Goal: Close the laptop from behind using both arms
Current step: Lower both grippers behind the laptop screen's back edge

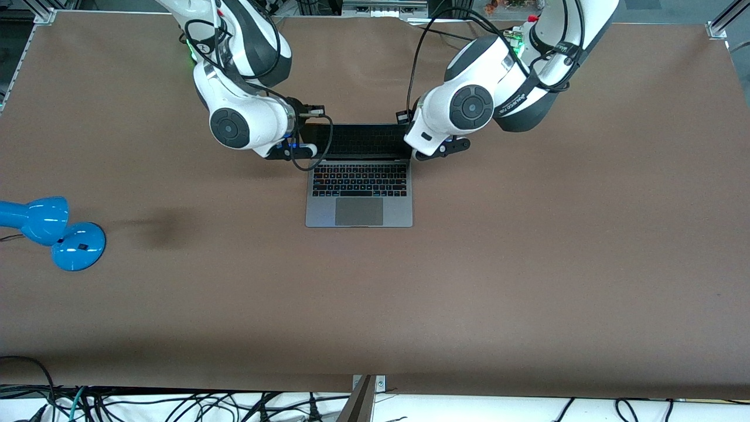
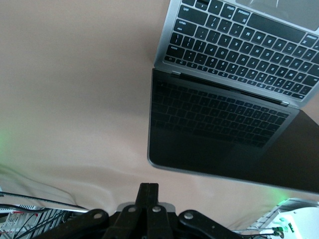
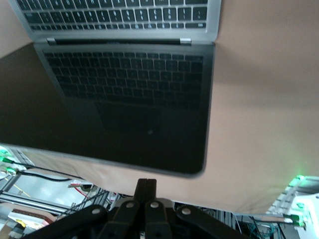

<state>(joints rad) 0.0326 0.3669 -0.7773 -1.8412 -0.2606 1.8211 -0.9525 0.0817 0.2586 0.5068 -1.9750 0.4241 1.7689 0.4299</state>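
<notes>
In the front view both arms' wrists cover the upper corners of the laptop (image 1: 358, 184) screen and hide their own fingertips. Each wrist view crops the keyboard at its edge. The blue lamp (image 1: 53, 231) is cut off by the frame edge.

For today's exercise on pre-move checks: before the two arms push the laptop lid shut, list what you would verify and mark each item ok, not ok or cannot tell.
1. Laptop lid open, screen raised: ok.
2. Left tool shut, by the screen's top edge at the left arm's corner: ok.
3. Right tool shut, by the top edge at the right arm's corner: ok.
4. Tools touching the lid: cannot tell.
5. Nothing lying on the keyboard: ok.
6. Blue lamp well away, toward the right arm's end of the table: ok.
</notes>
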